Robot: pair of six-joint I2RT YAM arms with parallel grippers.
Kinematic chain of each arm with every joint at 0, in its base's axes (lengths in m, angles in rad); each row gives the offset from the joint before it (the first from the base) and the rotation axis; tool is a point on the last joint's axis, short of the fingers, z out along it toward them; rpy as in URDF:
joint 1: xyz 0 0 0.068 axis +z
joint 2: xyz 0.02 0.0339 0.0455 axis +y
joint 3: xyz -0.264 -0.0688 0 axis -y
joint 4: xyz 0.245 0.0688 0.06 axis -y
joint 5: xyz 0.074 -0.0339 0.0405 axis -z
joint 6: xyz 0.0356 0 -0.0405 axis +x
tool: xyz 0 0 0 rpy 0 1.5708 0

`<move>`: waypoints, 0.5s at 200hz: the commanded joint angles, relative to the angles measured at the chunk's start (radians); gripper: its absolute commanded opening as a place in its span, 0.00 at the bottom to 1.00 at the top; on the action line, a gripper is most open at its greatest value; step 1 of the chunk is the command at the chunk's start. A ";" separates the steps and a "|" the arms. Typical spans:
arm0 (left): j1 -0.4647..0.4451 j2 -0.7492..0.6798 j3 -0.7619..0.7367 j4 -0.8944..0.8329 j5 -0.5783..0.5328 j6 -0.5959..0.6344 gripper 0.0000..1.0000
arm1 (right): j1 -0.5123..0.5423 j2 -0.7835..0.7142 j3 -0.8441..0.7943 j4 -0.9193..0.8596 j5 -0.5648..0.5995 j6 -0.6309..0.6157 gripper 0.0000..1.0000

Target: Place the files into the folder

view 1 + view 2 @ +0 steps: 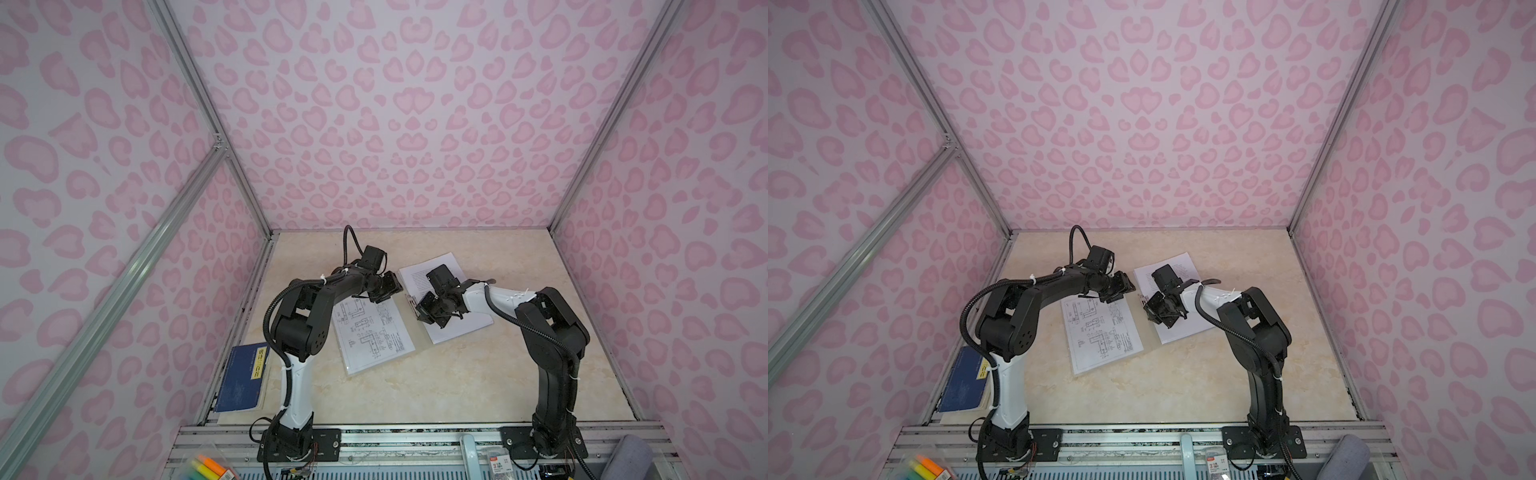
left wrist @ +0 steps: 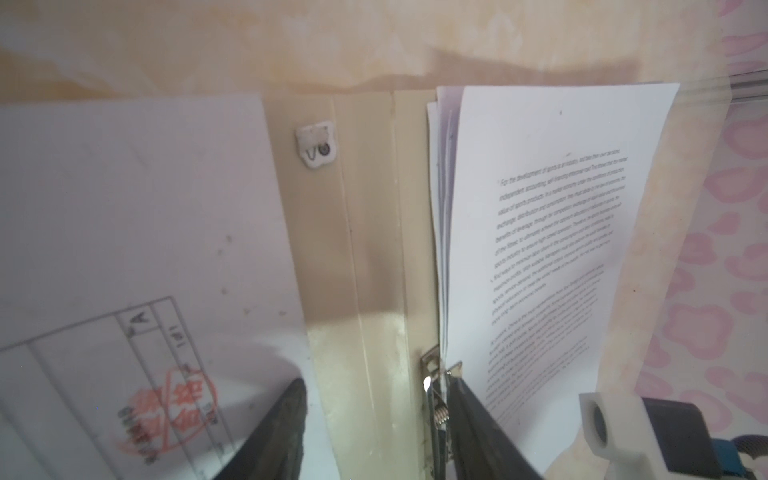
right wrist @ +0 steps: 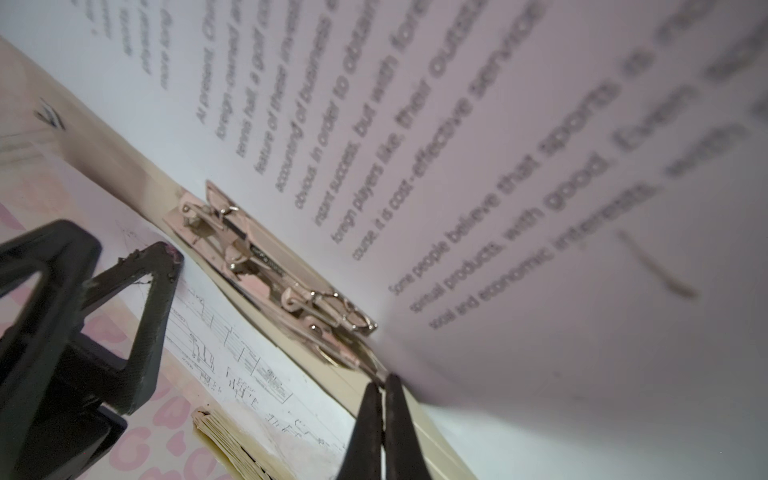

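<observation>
The beige folder (image 1: 411,328) (image 1: 1148,332) lies open on the table. A sheet with line drawings (image 1: 374,332) (image 2: 124,208) rests on its left leaf. A stack of printed text sheets (image 1: 419,276) (image 2: 561,228) (image 3: 498,124) lies on its right leaf, beside a metal clip (image 3: 266,257) (image 2: 436,386). My left gripper (image 1: 388,291) (image 2: 374,399) stands open astride the spine, with one finger beside the clip and nothing gripped. My right gripper (image 1: 424,311) (image 3: 382,395) is shut, its tips at the clip's end under the bowed edge of the top text sheet.
A dark blue book with a yellow label (image 1: 243,378) lies at the table's left edge. Pink patterned walls close in the table on three sides. Highlighters (image 1: 208,465) and a metal rail (image 1: 415,432) sit along the front by the arm bases.
</observation>
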 commanded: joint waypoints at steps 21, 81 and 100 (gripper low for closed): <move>0.008 0.051 -0.013 -0.173 -0.158 0.022 0.57 | -0.006 0.046 -0.004 -0.179 0.123 -0.011 0.00; 0.009 0.048 -0.026 -0.161 -0.147 0.009 0.57 | -0.003 0.020 0.000 0.001 0.020 -0.094 0.00; 0.009 0.044 -0.031 -0.160 -0.148 0.007 0.57 | -0.006 -0.001 -0.023 0.070 -0.007 -0.100 0.03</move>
